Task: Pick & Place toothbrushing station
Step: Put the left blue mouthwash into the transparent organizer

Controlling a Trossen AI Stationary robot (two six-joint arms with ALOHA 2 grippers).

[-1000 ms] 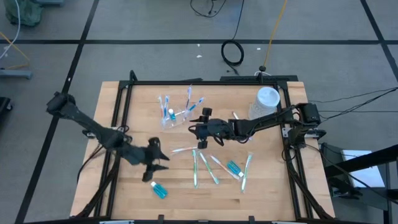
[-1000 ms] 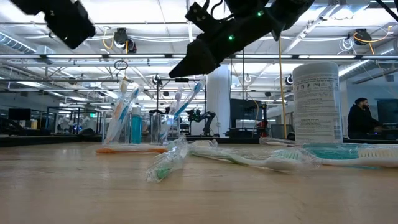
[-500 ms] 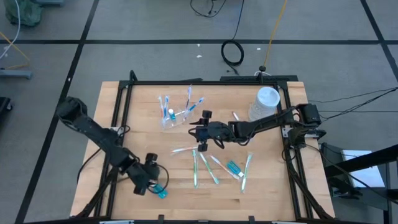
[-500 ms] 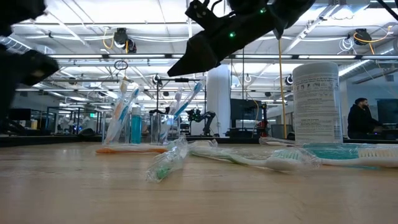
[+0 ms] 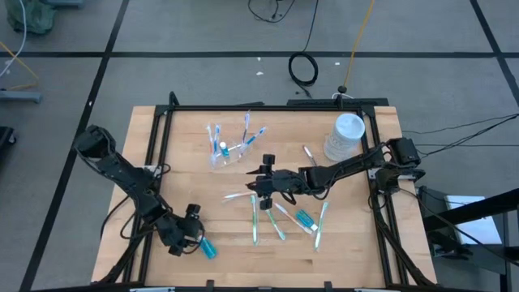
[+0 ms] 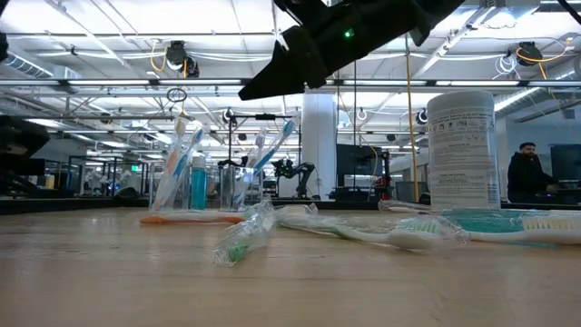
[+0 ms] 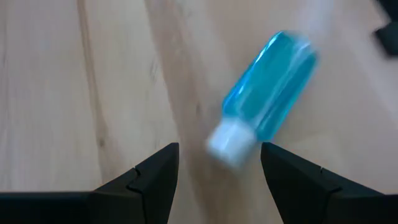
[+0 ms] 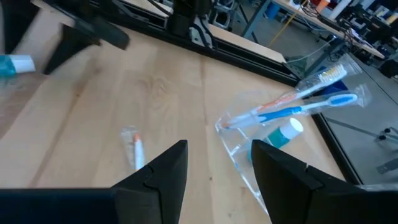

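Hovering low at the near-left part of the wooden surface [image 5: 178, 162]: left gripper [image 5: 188, 237], fingers [image 7: 144, 180] spread wide and gripping nothing. Lying flat just beyond those fingers: a teal-blue tube [image 7: 268, 93], white cap pointing toward the gripper, sitting in line with the gap and touching neither finger.

Reaching in over the middle of the surface: right gripper [image 5: 261, 183], fingers [image 8: 157, 177] parted and empty, hanging above the loose toothbrushes without touching any.

Standing upright toward the back of the surface: the clear plastic cup [image 5: 229, 152], mouth facing up, holding several toothbrushes [image 8: 298, 102] and another teal-blue tube with white cap [image 8: 281, 134]; the brushes poking up out of it in the low view.

Lying scattered across the centre and right of the surface: several wrapped toothbrushes [image 5: 268, 219], some side by side, one orange-handled brush [image 8: 137, 151] resting alone near the cup. Resting among the scattered brushes: a third teal-blue tube [image 5: 305, 219].

Standing upright at the back right: a tall white lidded container [image 5: 345, 135], apart from everything else.

Standing in the room beyond, seen in the low view: a person in dark clothing [image 6: 526, 174].
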